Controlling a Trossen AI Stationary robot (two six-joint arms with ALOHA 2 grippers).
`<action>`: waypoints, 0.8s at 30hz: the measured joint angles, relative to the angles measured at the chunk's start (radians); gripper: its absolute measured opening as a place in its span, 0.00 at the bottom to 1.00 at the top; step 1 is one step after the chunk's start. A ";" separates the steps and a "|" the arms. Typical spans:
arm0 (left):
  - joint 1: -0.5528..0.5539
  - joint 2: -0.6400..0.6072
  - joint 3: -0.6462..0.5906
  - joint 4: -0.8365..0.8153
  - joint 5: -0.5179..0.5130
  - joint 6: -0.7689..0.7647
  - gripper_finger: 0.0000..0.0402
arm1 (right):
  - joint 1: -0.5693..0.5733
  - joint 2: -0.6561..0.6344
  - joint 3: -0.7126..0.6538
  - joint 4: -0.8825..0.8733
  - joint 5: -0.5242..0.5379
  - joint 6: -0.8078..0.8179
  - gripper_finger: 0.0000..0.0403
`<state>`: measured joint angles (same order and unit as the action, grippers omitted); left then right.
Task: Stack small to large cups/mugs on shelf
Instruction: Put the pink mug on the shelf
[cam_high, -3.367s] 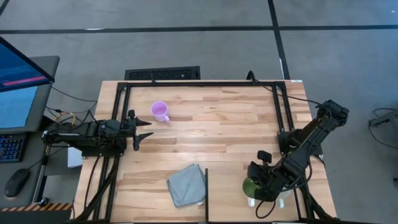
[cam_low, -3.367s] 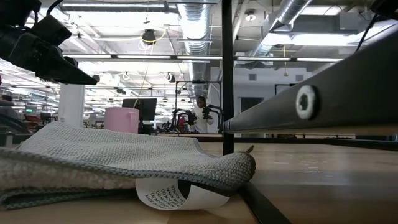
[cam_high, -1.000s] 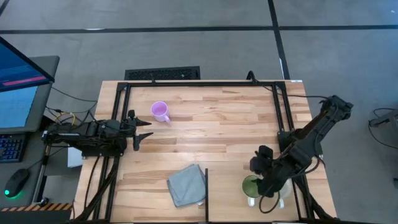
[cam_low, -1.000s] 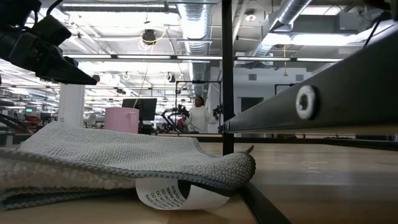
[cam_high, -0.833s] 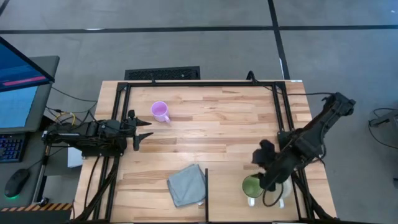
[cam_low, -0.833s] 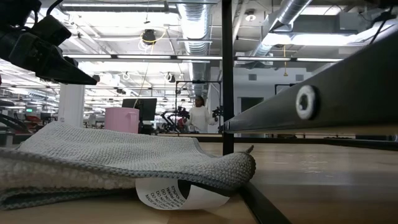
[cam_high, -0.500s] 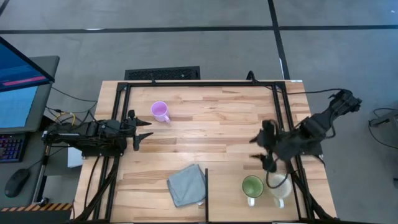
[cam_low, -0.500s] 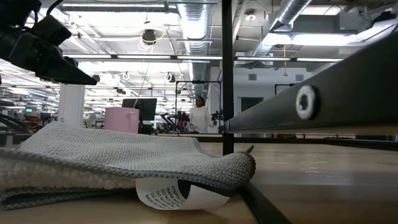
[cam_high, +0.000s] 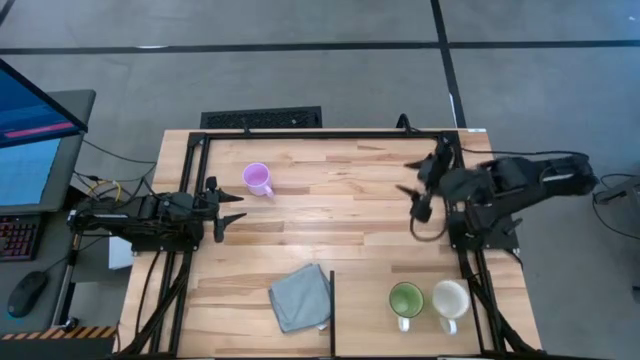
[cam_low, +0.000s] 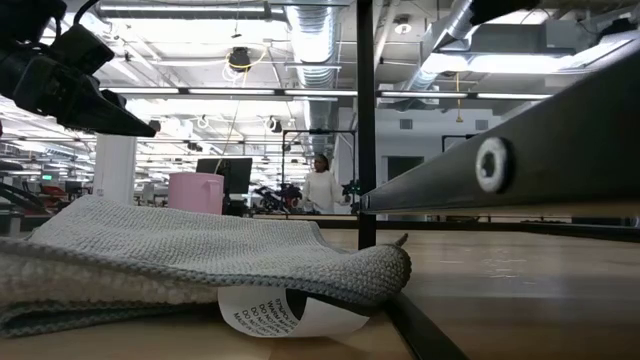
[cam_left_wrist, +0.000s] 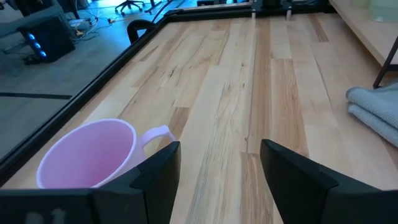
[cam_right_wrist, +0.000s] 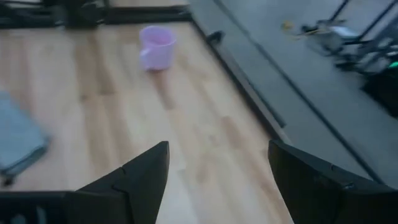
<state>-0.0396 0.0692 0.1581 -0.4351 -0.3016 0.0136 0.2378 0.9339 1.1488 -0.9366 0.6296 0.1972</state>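
— While both arms hang over the table (cam_high: 340, 200), where do the mugs sit?

— Green mug (cam_high: 406, 300) and white mug (cam_high: 451, 299) stand side by side, just about touching, at the near edge on the right side, each upright with its handle toward the edge. The purple mug (cam_high: 258, 180) stands alone, well apart from them, near the far left corner, just beside the left gripper (cam_high: 232, 210).

— Is that gripper holding it?

— No. Its fingers (cam_left_wrist: 155, 171) are spread with bare wood between them, and the purple mug sits off to one side, handle turned toward the gap.

— And the right gripper (cam_high: 414, 190)?

— Up near the far right of the table, away from the two mugs, jaws wide and empty. Its wrist camera looks across the wood to the purple mug.

— Anything else down there?

— A grey cloth (cam_high: 299, 296) near the front edge, a slip of paper (cam_low: 285, 310) under it, beside a black post (cam_low: 366, 120). A person (cam_low: 322, 188) stands far back in the room.
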 joint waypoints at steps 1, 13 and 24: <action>0.000 0.000 0.000 0.000 0.000 0.000 0.53 | -0.032 -0.018 0.000 0.003 -0.002 -0.026 0.74; 0.000 0.000 0.000 -0.001 0.000 0.038 0.53 | -0.389 -0.220 -0.168 0.254 -0.272 -0.204 0.74; 0.000 0.000 0.000 0.000 0.000 0.046 0.53 | -0.705 -0.362 -0.419 0.510 -0.502 -0.320 0.74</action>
<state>-0.0395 0.0692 0.1583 -0.4355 -0.3019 0.0597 -0.4671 0.5717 0.7300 -0.4263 0.1274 -0.1231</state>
